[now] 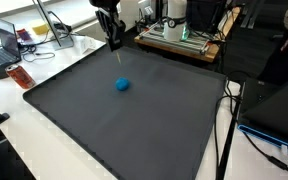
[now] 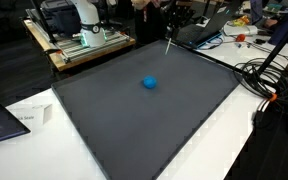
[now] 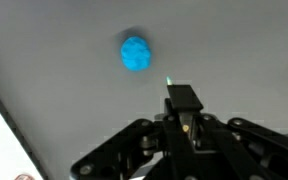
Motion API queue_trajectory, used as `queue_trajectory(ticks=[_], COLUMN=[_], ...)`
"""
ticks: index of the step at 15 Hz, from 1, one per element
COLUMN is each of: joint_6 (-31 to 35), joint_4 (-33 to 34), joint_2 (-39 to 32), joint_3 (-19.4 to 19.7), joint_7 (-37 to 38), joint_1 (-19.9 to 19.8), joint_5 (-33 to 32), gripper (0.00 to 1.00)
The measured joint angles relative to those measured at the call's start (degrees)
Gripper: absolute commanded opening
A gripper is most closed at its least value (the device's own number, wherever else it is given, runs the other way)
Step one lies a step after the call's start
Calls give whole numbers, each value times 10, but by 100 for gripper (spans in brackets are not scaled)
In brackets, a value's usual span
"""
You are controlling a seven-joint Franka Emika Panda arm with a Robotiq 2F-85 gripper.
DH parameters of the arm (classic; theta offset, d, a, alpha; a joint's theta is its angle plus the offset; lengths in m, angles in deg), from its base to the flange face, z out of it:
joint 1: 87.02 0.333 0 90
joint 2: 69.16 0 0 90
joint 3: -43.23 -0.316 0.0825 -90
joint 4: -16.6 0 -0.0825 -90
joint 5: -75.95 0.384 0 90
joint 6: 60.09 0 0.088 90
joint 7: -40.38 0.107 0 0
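- The counter point(image 1: 44, 130) nearest me is white, with a dark mat point(image 1: 134, 135) spread over most of it
- Near the middle of the mat lies a small blue ball point(image 1: 122, 85), on its own and well apart from every edge
- In the wrist view the ball point(image 3: 136, 53) looks lumpy and dull-surfaced; I'd judge it soft and light, likely to roll or dent under a poke, and being round it has no long axis
- Beyond the ball, over the far part of the mat, hangs a thin stick point(image 1: 117, 55); its long axis runs nearly upright, leaning a little, with the pale tip pointing down at the mat
- That tip hangs well clear of the mat
- The fingers point(image 3: 144, 140) are together, clamped on the stick's upper end
- The stick looks light, stiff and slim, so it might swivel in a loose hold; high on the shaft seems the place to grip it
- Farthest back stand a rack point(image 1: 179, 35) of gear and a laptop point(image 1: 4, 40)
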Motion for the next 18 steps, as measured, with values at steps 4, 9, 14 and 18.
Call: queue_trajectory(ticks=[4,9,14,18], joint_6=[-12,-30,-37,-37], joint_4=[18,24,24,25], joint_2=[-32,-51,-62,-70], joint_3=[16,32,40,42], joint_7=[16,25,31,63], joint_1=[11,15,17,33], joint_5=[-13,-22,-28,-56], gripper=[3,3,3,3])
